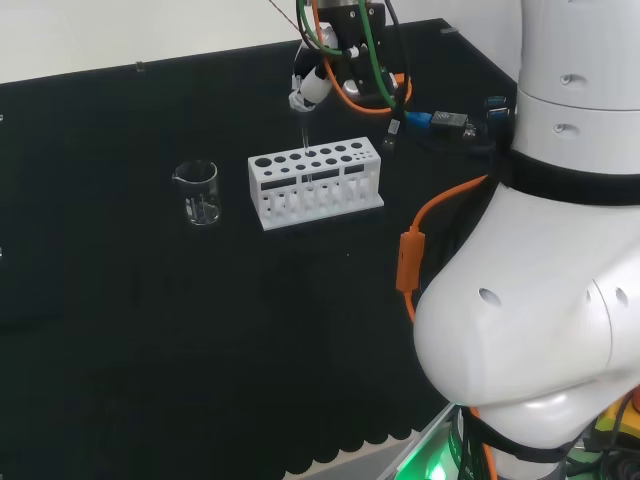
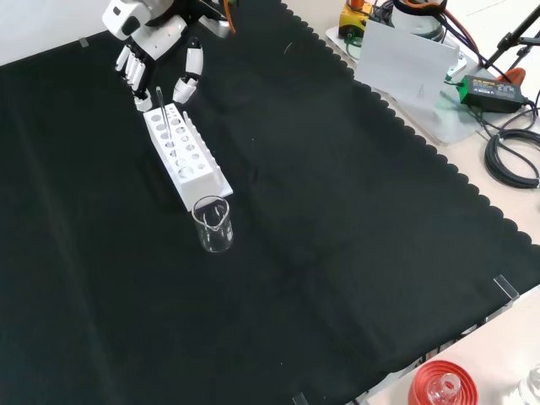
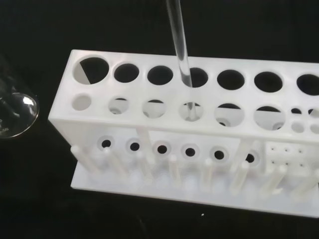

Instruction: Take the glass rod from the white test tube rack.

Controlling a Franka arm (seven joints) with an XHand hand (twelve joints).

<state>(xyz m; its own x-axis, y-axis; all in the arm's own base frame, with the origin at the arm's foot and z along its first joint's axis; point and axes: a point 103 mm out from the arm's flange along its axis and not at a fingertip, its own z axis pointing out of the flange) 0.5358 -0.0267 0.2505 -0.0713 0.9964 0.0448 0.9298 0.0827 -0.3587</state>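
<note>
On my head view the white test tube rack (image 1: 315, 184) stands on the black cloth of the bench (image 1: 150, 330), its long side facing me, with two rows of round holes along the top. All the holes I can check look empty but one: the glass rod (image 3: 180, 50) passes down through a hole in the far row, near the middle of the rack's length, and in the wrist view I can follow it through the top plate to the plate below. It stands nearly upright, leaning a little, with its upper part well above the rack.

To the left of the rack in the head view sits a clear glass beaker (image 1: 198, 192), apart from it and upright. I can make out faint markings on its wall but cannot read them, and I see nothing in it. In the front view the same beaker (image 2: 212, 224) stands just below the rack's near end (image 2: 185, 152), close beside it.

The hand (image 2: 150, 52) hangs over the far end of the rack in the front view. Its fingers (image 2: 132, 74) point down, fairly straight and spread, with the thumb off to one side, and the top of the rod rises between them. I cannot tell whether any of them touch the rod; they are not curled round it.

At the lower right corner of the front view, off the cloth, a red ribbed ring (image 2: 442, 384) carries a clear flask.
</note>
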